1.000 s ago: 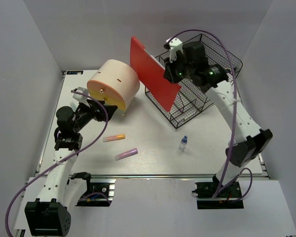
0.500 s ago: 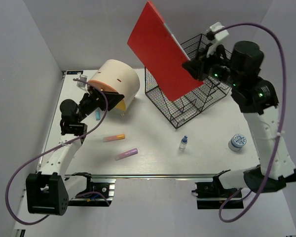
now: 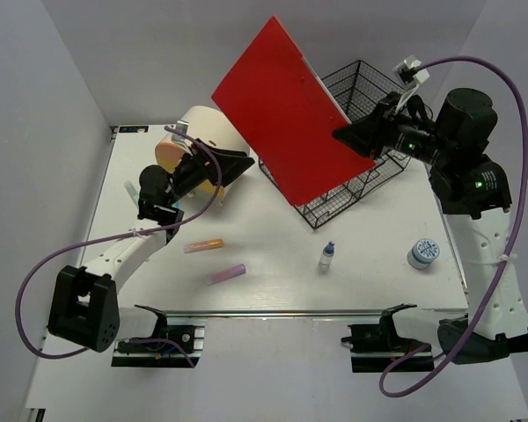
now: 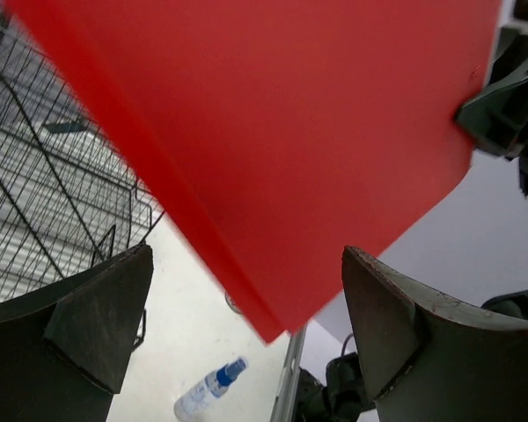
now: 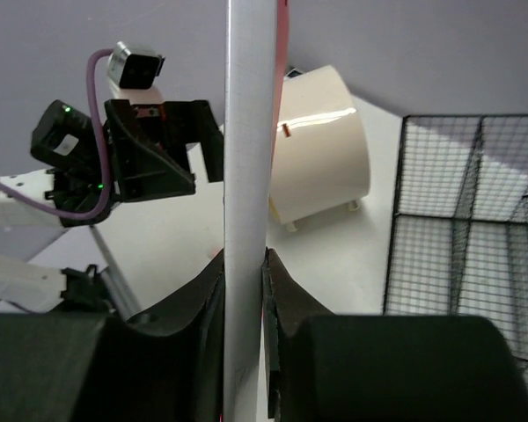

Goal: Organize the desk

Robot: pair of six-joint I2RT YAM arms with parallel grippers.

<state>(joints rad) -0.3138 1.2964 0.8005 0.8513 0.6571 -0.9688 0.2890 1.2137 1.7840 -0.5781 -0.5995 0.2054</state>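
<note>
The white desk [image 3: 273, 224] carries loose items. My right gripper [image 3: 356, 136] is shut on the edge of a red book [image 3: 286, 110] and holds it high and tilted over the black wire basket [image 3: 334, 202]. In the right wrist view the book shows edge-on with white pages [image 5: 246, 158] pinched at my right gripper [image 5: 245, 259]. My left gripper [image 3: 239, 162] is open and empty, raised over the cream cylindrical container [image 3: 213, 132] and pointing at the book. In the left wrist view my left gripper [image 4: 246, 255] frames the red cover [image 4: 273, 132].
On the desk lie an orange-pink marker [image 3: 202, 246], a purple marker [image 3: 226, 273], a small blue-capped bottle [image 3: 326, 255] and a blue-white round roll [image 3: 423, 252]. A metal rail [image 3: 282, 312] runs along the near edge. Grey walls stand all around.
My right arm has lifted the red book up out of the basket and tipped it leftwards. My left arm has risen and swung right over the cream container, towards the book.
</note>
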